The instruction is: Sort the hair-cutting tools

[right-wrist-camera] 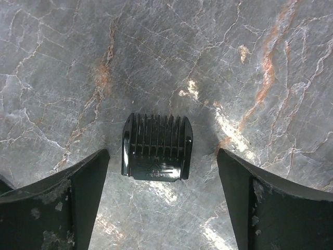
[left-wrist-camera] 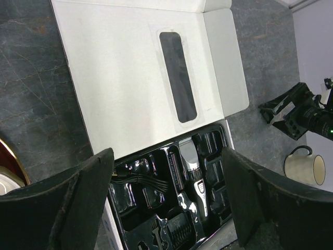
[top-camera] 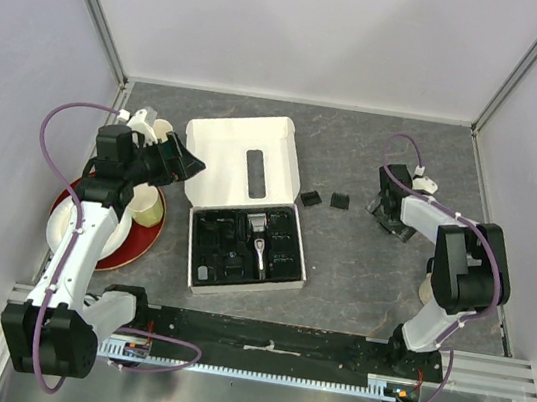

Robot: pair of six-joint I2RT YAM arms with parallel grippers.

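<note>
Right tool [right-wrist-camera: 162, 153] is down low over the counter [right-wrist-camera: 250, 62] with its fingers spread wide and nothing in them, and sitting flat right between them is a black comb guard [right-wrist-camera: 157, 147], teeth pointing away, touching neither finger. That piece looks light and stiff, moulded plastic with a slick finish, so it should lift easily but could skate or flip if pinched off-centre. The safest hold is probably across its two solid side walls, not on the thin teeth.

Over on the other side, the left tool [top-camera: 183, 161] hangs equally wide and empty above the left edge of the white box's open lid [top-camera: 229, 160]. Below it the black tray [top-camera: 202, 252] holds the silver-and-black clipper [left-wrist-camera: 190, 166] lying in its slot, with dark pieces in the neighbouring compartments; exactly what they are is hard to tell. The clipper looks the heaviest item here, smooth-bodied, best gripped around the middle.

Two more guards [top-camera: 310, 198] lie loose on the counter just right of the lid. A red plate [top-camera: 135, 247] at far left carries a white dish and a pale yellow-green mug.
</note>
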